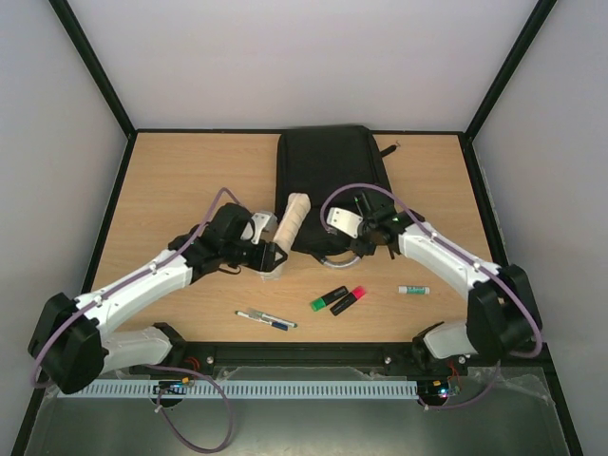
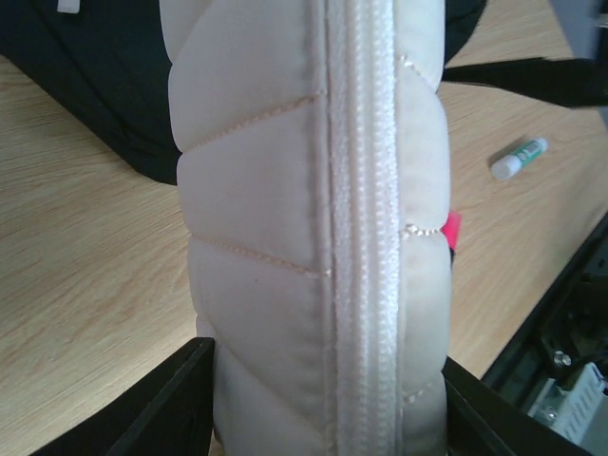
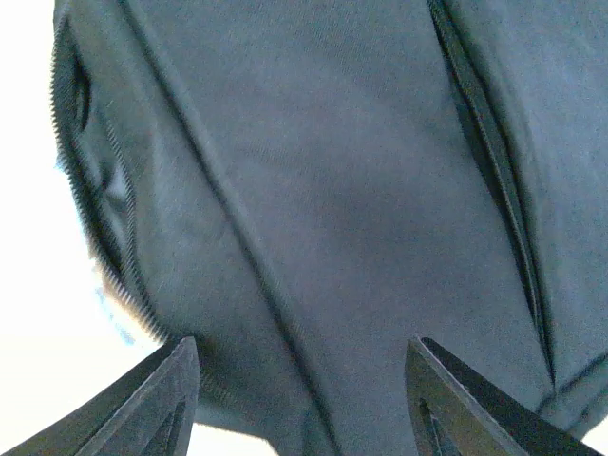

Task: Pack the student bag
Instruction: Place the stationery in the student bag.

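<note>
The student bag is black and lies flat at the back middle of the table, its grey loop handle at the near end. My left gripper is shut on a cream quilted zip pencil case, whose far end rests over the bag's near left corner. In the left wrist view the case fills the space between my fingers, with the bag behind it. My right gripper is at the bag's near right edge. In the right wrist view its jaws stand wide apart, with the bag fabric close in front.
On the table near the front lie a green highlighter, a pink highlighter, a small white glue stick and a pen. The glue stick also shows in the left wrist view. Dark frame rails border the table.
</note>
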Motion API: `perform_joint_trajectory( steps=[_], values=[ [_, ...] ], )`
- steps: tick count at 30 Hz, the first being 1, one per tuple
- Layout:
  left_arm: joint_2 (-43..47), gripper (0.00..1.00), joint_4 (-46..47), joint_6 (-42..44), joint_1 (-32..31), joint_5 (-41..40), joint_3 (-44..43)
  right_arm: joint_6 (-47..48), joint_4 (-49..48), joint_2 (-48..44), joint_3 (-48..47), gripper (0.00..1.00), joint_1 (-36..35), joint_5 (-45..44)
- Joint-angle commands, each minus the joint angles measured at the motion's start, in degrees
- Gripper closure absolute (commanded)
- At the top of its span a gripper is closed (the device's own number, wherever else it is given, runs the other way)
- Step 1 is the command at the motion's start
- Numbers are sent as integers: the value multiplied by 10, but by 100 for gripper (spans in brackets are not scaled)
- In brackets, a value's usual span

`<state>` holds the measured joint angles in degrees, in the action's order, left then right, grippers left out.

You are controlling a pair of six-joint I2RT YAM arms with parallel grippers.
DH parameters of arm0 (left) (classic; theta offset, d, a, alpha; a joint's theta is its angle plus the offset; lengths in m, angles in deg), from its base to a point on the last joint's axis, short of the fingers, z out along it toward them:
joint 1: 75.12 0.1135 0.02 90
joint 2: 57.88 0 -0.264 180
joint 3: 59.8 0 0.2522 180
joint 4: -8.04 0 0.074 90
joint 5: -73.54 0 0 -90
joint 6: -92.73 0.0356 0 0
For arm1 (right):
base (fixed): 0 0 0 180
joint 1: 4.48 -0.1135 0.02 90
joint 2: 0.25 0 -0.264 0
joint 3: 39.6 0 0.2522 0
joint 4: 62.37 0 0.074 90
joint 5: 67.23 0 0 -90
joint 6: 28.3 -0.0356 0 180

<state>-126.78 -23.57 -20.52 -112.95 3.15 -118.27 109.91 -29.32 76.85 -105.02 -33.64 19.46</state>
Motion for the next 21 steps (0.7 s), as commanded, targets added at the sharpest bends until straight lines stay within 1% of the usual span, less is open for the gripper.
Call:
perform_joint_trajectory(
  steps=[1, 7, 12, 13, 14, 16, 19, 21],
  values=[
    [39, 47, -1, -11, 7, 34, 12, -6, 36, 66, -63, 41, -5, 15],
    [61, 46, -22, -7, 12, 34, 17, -20, 68, 131, -117, 49, -5, 14],
    [73, 46, -22, -10, 15, 33, 33, -23, 129, 183, -144, 49, -5, 24],
    [75, 46, -22, -11, 15, 34, 35, -29, 133, 188, -146, 52, -5, 24],
    [76, 46, -23, -11, 15, 34, 37, -35, 132, 195, -148, 61, -5, 22],
    [78, 46, -24, -12, 16, 34, 40, -49, 124, 199, -153, 73, -5, 18],
    [79, 46, -28, -11, 16, 38, 45, -67, 115, 189, -174, 86, -4, 16],
    [80, 46, -31, -9, 16, 45, 49, -81, 117, 176, -200, 92, -4, 19]
  ],
)
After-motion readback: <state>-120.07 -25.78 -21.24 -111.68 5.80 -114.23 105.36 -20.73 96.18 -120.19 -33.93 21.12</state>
